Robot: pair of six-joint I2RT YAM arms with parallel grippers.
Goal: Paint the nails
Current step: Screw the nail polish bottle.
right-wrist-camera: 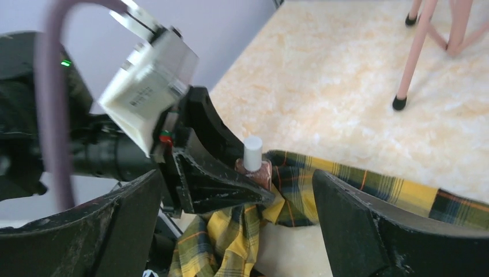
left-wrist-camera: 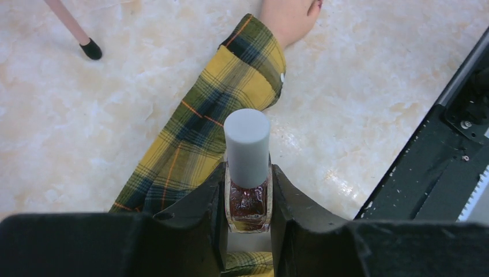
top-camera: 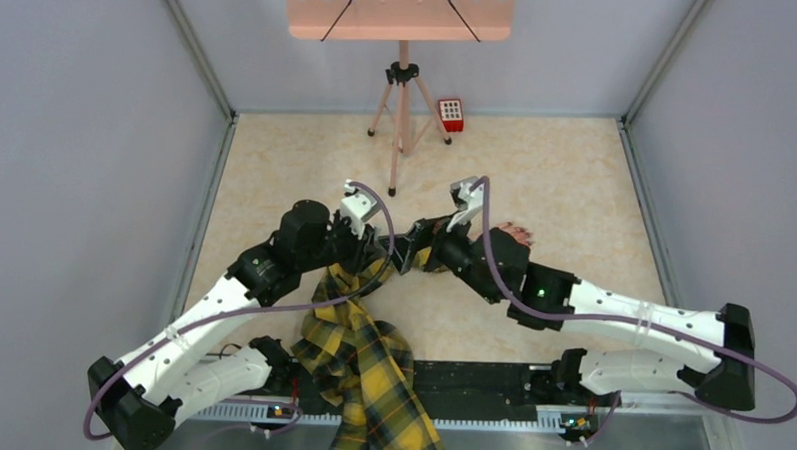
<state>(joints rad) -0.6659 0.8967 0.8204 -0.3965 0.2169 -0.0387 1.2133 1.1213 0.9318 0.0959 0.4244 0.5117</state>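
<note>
Left tool [left-wrist-camera: 247, 180] is clamped on a nail polish bottle [left-wrist-camera: 248, 209], one black finger [left-wrist-camera: 199, 202] pressed to each glass side. The bottle stands upright, dark red polish in the glass, and the pale grey cap [left-wrist-camera: 247, 147] is on. Under it runs the yellow-black plaid sleeve [left-wrist-camera: 196, 133], stretched across the marbled desk [left-wrist-camera: 69, 133] and ending at the pale mannequin hand [left-wrist-camera: 288, 20], which lies flat at the far edge of the left wrist view.

From overhead, that hand is just right of the right arm's wrist, mostly hidden behind it. The nails [top-camera: 522, 230] are out there at its fingertips, right of centre on the desk. They are tiny from here, but reddish, so they do look polished.

Right tool [right-wrist-camera: 236, 190] is spread wide with nothing in it, its two dark fingers [right-wrist-camera: 357, 219] far apart. It faces the left tool head-on, and the capped bottle sits in the gap ahead of it, above the sleeve.

At the far side of the desk a pink tripod [top-camera: 402, 95] stands under a pink board [top-camera: 397, 10]. A small red keypad box [top-camera: 450, 114] sits just to the tripod's right. The sleeve's loose end drapes over the black rail [top-camera: 479, 380] at the near edge, between the two arm bases.
</note>
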